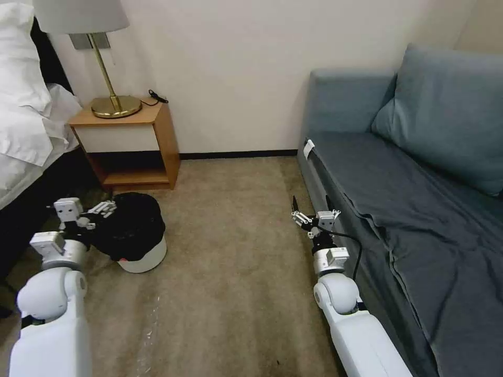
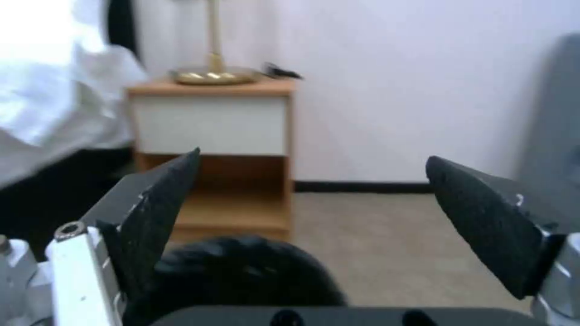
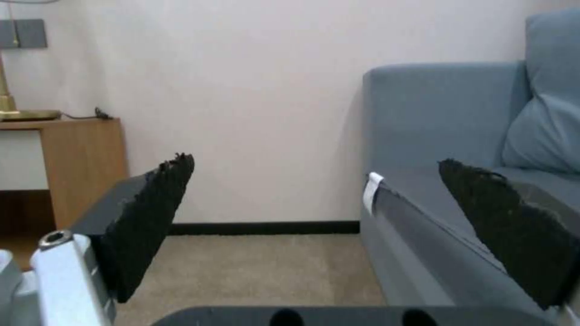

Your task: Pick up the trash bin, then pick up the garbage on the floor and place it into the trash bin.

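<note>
The trash bin point(image 1: 140, 257), white with a glossy black liner, stands on the carpet in front of the nightstand. My left gripper point(image 1: 105, 209) hangs at the bin's left rim, just above the liner. In the left wrist view this gripper point(image 2: 312, 158) is open, and the liner's black bulge point(image 2: 242, 276) lies low between its fingers. Further right, my right gripper point(image 1: 310, 207) is held above the carpet beside the sofa's front edge. It is open point(image 3: 315, 160) with nothing in it. The garbage, a clear strip of plastic, lies on the carpet in front of the bin.
A wooden nightstand point(image 1: 131, 141) with a brass lamp point(image 1: 115, 104) stands behind the bin. A bed with white linen point(image 1: 26, 120) is at the left and a grey-blue sofa point(image 1: 408, 199) at the right. Beige carpet point(image 1: 236, 251) stretches between them.
</note>
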### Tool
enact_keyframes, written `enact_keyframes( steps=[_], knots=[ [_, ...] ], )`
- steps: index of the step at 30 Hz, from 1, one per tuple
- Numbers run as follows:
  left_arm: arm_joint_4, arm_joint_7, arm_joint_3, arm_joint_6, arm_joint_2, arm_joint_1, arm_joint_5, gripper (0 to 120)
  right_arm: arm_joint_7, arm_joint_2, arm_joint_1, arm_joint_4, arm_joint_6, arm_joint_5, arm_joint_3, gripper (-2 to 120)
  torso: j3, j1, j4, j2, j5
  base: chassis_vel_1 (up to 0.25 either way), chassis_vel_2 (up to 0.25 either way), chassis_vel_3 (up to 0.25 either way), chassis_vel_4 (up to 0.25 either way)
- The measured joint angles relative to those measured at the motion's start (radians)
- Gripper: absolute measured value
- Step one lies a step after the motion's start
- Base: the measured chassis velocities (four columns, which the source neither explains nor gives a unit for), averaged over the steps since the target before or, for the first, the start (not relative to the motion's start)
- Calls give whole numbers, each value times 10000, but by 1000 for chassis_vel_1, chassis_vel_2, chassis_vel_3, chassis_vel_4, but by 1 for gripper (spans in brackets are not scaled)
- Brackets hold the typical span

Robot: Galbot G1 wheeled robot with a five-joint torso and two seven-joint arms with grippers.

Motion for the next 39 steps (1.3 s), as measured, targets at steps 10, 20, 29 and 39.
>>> enact_keyframes(
  steps=[10, 20, 29, 39],
  knots=[
    [-10, 430, 499, 36, -243, 532, -78, 100, 102, 34, 25, -7, -31, -89, 280, 100, 0, 0, 0, 0, -1, 0, 0, 0, 0],
    [302, 444, 579, -20, -290, 467, -77, 100, 87, 60, 169, -63, -248, -91, 290, 100, 1, 0, 1, 0, -1, 0, 0, 0, 0],
    [330, 477, 573, -33, -292, 454, -79, 99, 98, 53, 179, -63, -286, -93, 279, 100, 0, 0, 1, 0, -1, 0, 0, 0, 0],
    [335, 477, 568, -37, -290, 449, -89, 99, 100, 52, 184, -63, -291, -93, 273, 100, 0, 0, 1, 0, -1, 0, 0, 0, 0]
  ],
)
